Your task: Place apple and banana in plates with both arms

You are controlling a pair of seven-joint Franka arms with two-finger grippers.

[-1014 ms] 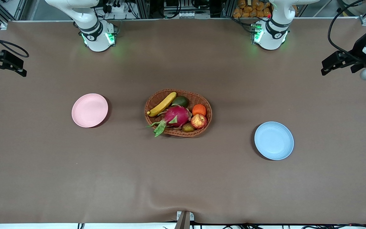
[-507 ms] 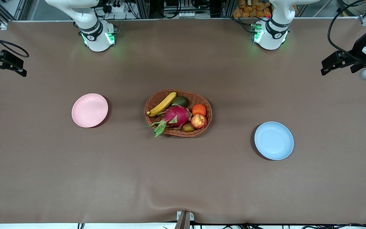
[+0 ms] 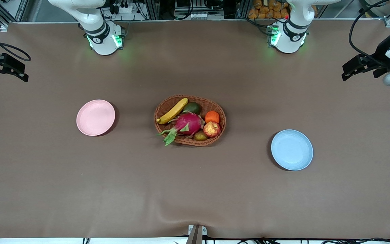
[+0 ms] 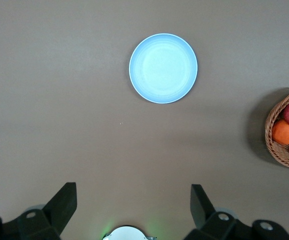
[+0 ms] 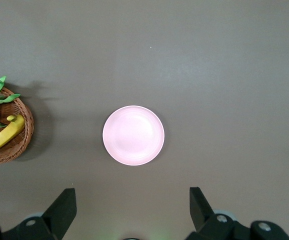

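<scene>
Front view, reading across with the basket (image 3: 222,117) as the middle of a dial. My right gripper (image 5: 132,200) hangs high over the table (image 3: 195,189) edge at about ten o'clock, with its jaws wide apart and nothing between them. The pink plate (image 3: 95,117) lies at nine o'clock, bare and well apart from the basket. Inside the basket the banana (image 3: 173,110) rests along the wicker rim at ten o'clock, and one long side of it is just beside the dragon fruit (image 3: 188,123). The apple (image 3: 212,129) sits at four o'clock, between the orange (image 3: 212,117) and the rim. The blue plate (image 3: 292,149) is at four o'clock from the basket, also bare. My left gripper (image 4: 133,195) hangs over the table end at two o'clock, its jaws apart and empty too.

I judge that nothing of the task is done yet, so the step in hand is the reach to the fruit. To do it well, I would send the right gripper to the banana and close across its narrow middle, coming from above so that the fingers clear the rim and the dragon fruit. The left gripper takes the apple. I would turn its jaws so that one finger does not come down on the orange. Both hands meet at one small basket, so I think they should keep to their own ends.
</scene>
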